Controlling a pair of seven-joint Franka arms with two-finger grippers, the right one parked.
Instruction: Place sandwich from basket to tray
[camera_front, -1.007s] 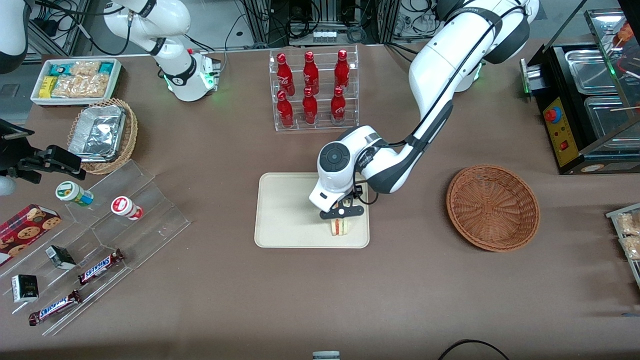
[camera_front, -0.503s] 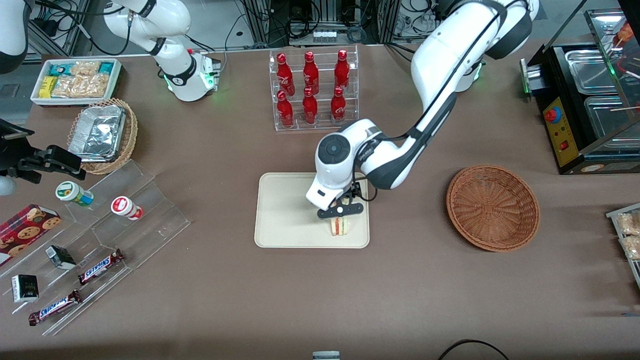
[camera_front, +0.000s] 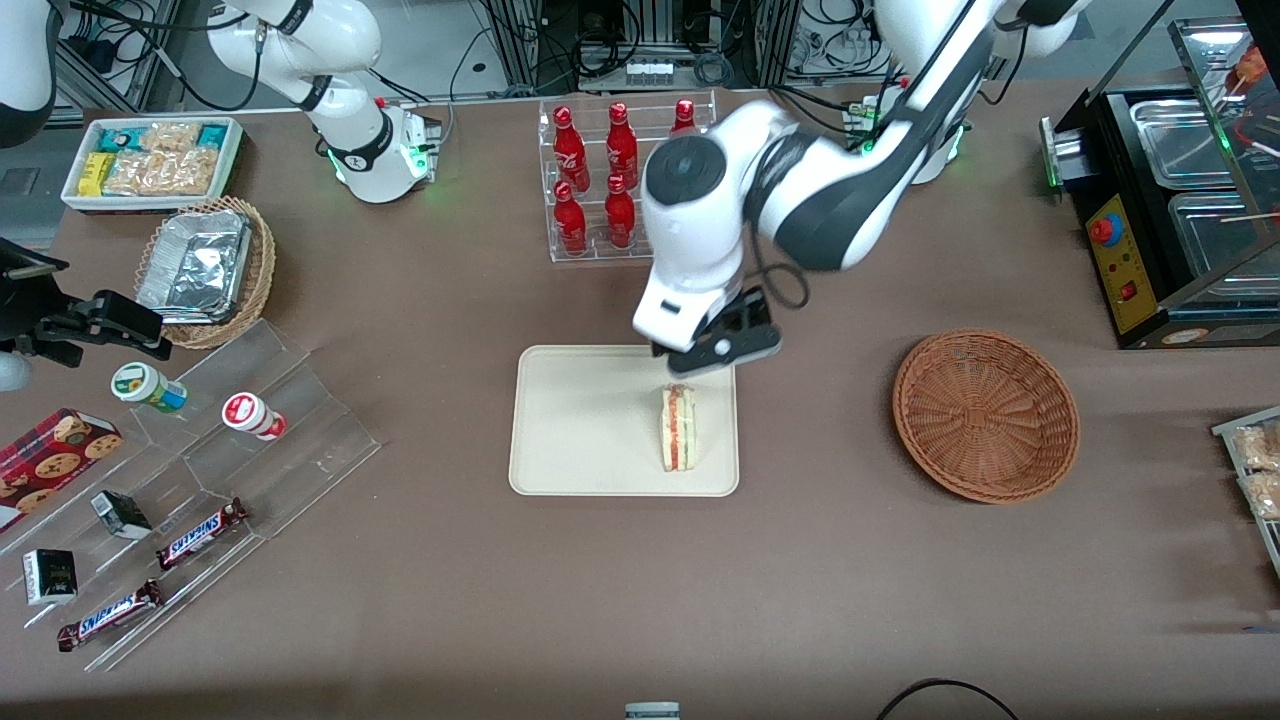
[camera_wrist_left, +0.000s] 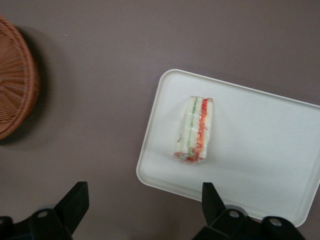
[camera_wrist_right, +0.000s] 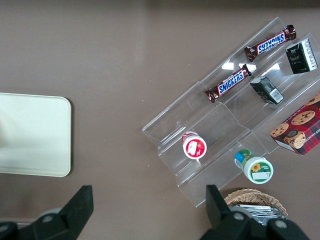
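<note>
The sandwich (camera_front: 679, 428) lies on the cream tray (camera_front: 580, 430), near the tray edge that faces the basket, its red and green filling stripe showing. It also shows in the left wrist view (camera_wrist_left: 195, 129) on the tray (camera_wrist_left: 260, 150). The reddish-brown wicker basket (camera_front: 985, 415) stands empty toward the working arm's end of the table, and its rim shows in the wrist view (camera_wrist_left: 15, 85). My left gripper (camera_front: 716, 343) is open and empty, raised well above the tray's edge farther from the front camera, clear of the sandwich. In the wrist view its fingers (camera_wrist_left: 75, 202) stand wide apart.
A clear rack of red bottles (camera_front: 625, 180) stands just past the tray, under my arm. Toward the parked arm's end are a tan basket with a foil container (camera_front: 205, 268), a white bin of snacks (camera_front: 152, 160) and an acrylic stand with candy bars (camera_front: 200, 535).
My gripper has let go of the sandwich and risen high above the tray, moving almost straight up. The sandwich now lies free on the tray.
</note>
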